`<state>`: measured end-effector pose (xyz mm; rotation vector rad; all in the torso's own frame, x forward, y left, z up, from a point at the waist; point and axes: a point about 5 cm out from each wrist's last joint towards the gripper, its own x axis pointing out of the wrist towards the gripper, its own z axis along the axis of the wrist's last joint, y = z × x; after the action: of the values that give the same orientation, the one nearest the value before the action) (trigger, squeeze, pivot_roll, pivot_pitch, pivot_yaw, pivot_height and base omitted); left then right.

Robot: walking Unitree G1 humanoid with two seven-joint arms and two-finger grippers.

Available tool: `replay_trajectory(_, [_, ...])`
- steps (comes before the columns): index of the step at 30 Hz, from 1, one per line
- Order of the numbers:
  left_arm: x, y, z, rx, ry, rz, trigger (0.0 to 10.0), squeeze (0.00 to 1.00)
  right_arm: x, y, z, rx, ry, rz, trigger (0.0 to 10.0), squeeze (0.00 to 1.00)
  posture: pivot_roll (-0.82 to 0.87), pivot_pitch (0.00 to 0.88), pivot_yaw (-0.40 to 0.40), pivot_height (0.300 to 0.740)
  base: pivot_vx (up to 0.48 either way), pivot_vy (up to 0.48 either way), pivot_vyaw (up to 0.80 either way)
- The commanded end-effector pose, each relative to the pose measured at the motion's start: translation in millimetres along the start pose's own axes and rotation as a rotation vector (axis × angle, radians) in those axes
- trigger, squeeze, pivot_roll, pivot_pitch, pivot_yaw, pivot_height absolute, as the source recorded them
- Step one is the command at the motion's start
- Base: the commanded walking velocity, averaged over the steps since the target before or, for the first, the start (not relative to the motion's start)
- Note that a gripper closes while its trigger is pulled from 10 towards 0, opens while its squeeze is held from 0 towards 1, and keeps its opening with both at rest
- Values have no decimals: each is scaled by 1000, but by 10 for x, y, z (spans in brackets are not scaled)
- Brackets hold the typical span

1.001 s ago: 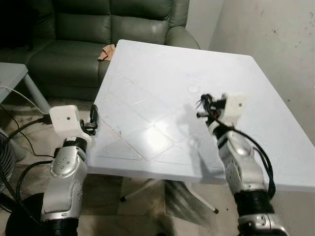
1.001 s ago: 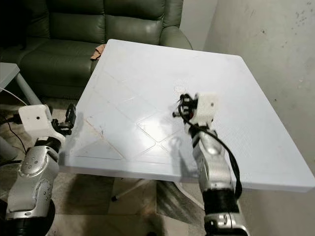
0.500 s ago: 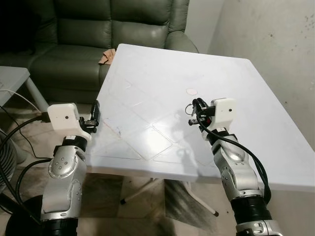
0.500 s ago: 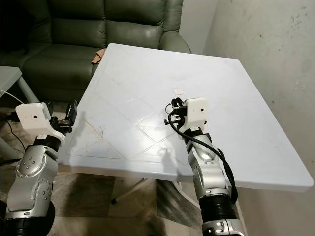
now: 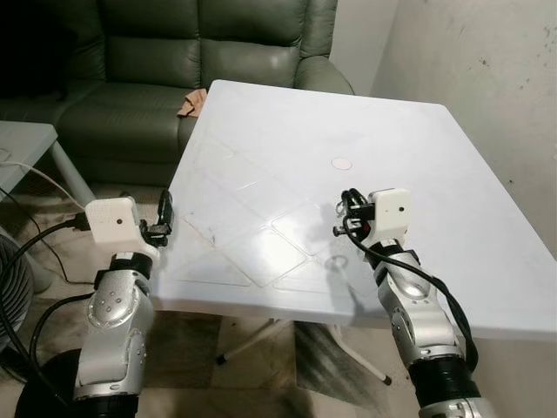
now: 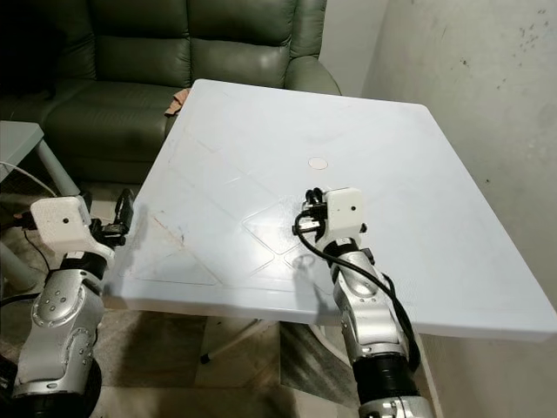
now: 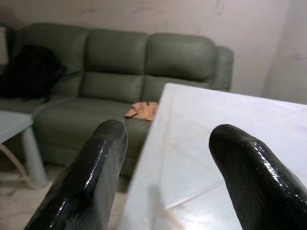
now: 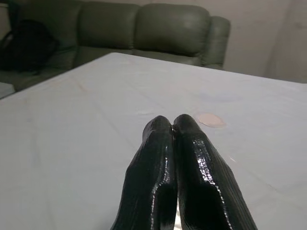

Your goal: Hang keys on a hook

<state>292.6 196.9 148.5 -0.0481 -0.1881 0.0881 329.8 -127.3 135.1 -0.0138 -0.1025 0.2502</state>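
Left eye view, catalogue of contents, largest first.

Sofa [image 5: 200, 52]: dark green leather, against the far wall, behind the bench; a dark bundle [image 7: 31, 76] lies at one end of it.

Bench [image 5: 287, 113]: white plastic top with a faint pattern of moulded lines, folding legs beneath. It touches the sofa's front edge. No keys and no hook can be made out on it.

Low grey table [image 5: 22, 144]: corner only, at the robot's left.

Right arm: silver, bent at the elbow, forearm raised above the near edge of the bench, white wrist block on top. Right end effector [image 5: 346, 213]: black fingers pressed together, a key ring between them, pointing over the bench top.

Left arm: silver, bent likewise, held just off the bench's left edge. Left end effector [image 5: 164, 212]: fingers [image 7: 91, 177] spread apart, empty.

Orange-tan cloth [image 5: 193, 99]: crumpled, on the sofa seat by the bench's far left corner.

Pale round mark [image 5: 342, 163]: flat on the bench top, ahead of the right end effector.

No readable writing or labels.
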Motion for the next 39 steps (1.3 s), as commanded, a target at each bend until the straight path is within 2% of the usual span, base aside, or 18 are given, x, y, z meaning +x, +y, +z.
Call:
replay_trajectory(1, [9,-8,-25,6,7,3,10000,0,5,-19,6,-12,-6,-2,10000,0,-66,26,-52,740,0,0,-738])
replay_trajectory(8, [48,38,34,12,-8,10,10000,0,49,-20,31,-8,-10,-17,10000,0,-61,27,-48,740,0,0,-738])
replay_trajectory(18, [74,0,52,-4,-19,1,10000,0,77,-23,54,-7,-17,-23,10000,0,-66,30,-46,740,0,0,-739])
replay_trajectory(28, [91,-31,64,27,-25,-16,10000,0,77,3,65,-15,-26,-21,10000,0,-70,23,-45,740,0,0,-738])
replay_trajectory(31, [92,-26,55,7,-14,-15,10000,0,77,10,62,-15,-26,-19,10000,0,-67,21,-48,740,0,0,-740])
replay_trajectory(39, [95,-18,56,43,-14,2,10000,0,83,26,62,-13,-26,-10,10000,0,-65,17,-51,740,0,-407,-735])
